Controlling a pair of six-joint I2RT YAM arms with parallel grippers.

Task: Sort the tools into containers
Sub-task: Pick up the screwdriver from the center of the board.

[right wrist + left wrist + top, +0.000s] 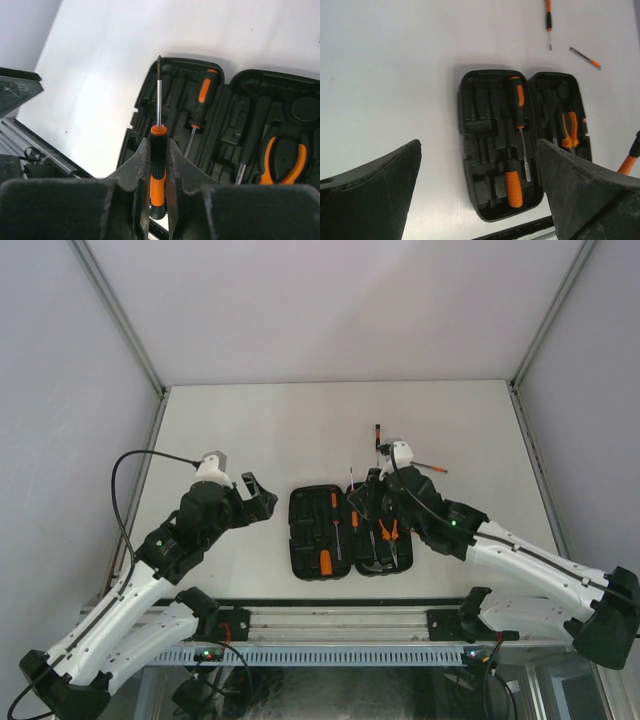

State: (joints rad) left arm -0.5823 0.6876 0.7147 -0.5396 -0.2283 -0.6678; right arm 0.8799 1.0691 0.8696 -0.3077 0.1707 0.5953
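screwdriver (pixel 158 175) | pinched tight in right end effector (pixel 158 149) | open tool case (pixel 172 95) just below it | left end effector (pixel 479 172) spread wide, holding nothing

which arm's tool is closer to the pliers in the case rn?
Right. The right tool, shut on a screwdriver, hovers over the open case beside the pliers. The left tool, open, hangs left of the case, beyond its other half.
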